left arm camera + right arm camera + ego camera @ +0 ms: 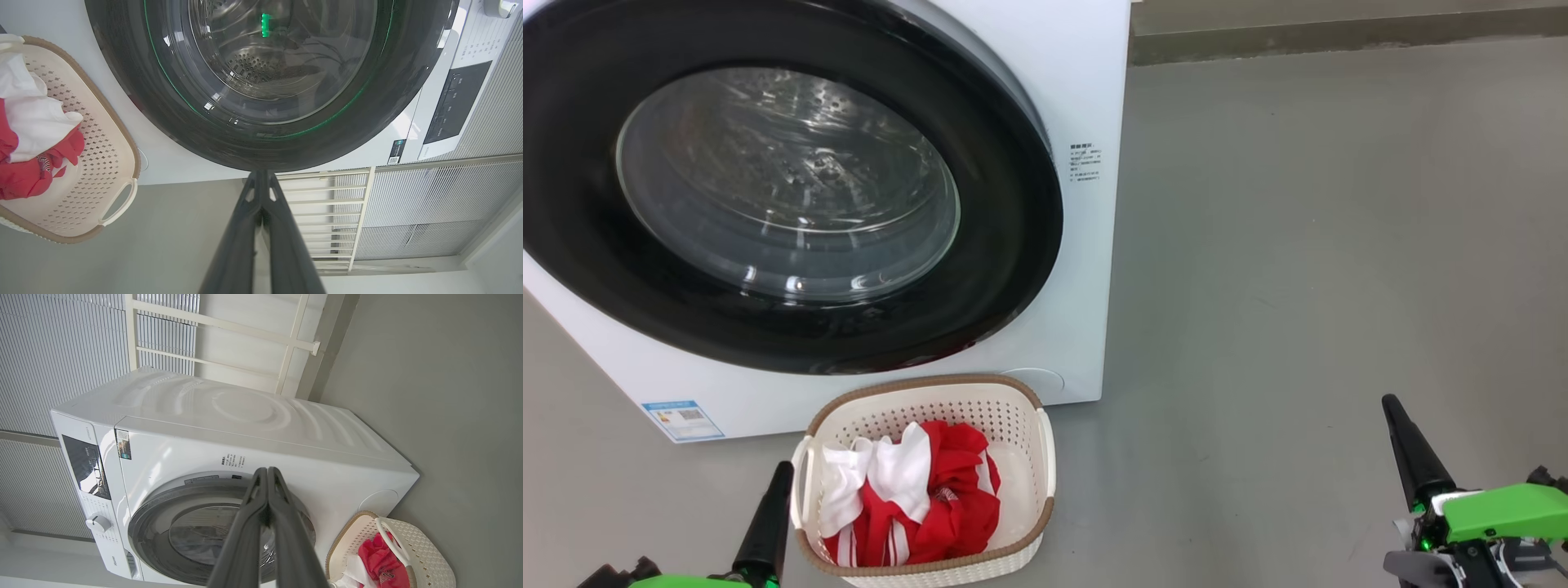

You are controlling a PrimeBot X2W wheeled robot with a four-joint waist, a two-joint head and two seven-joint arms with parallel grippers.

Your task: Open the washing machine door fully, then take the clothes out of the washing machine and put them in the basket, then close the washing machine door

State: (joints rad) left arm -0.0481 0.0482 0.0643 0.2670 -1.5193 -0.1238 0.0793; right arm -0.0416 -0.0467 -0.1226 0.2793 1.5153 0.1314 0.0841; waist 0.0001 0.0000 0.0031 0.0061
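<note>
Left gripper (783, 469) and right gripper (1390, 400): claws together, empty. Basket (931, 381) at six o'clock under the shut door (1013, 204) holds clothes (956, 490), its handles at nine and three; right wrist view adds a knob (98, 523).

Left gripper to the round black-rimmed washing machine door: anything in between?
Nothing visible. The left gripper, fingers shut, points at the lower rim of the closed round black-rimmed glass washing machine door, above bare grey floor. The cream perforated plastic basket holding the red-and-white clothes sits off to one side.
</note>
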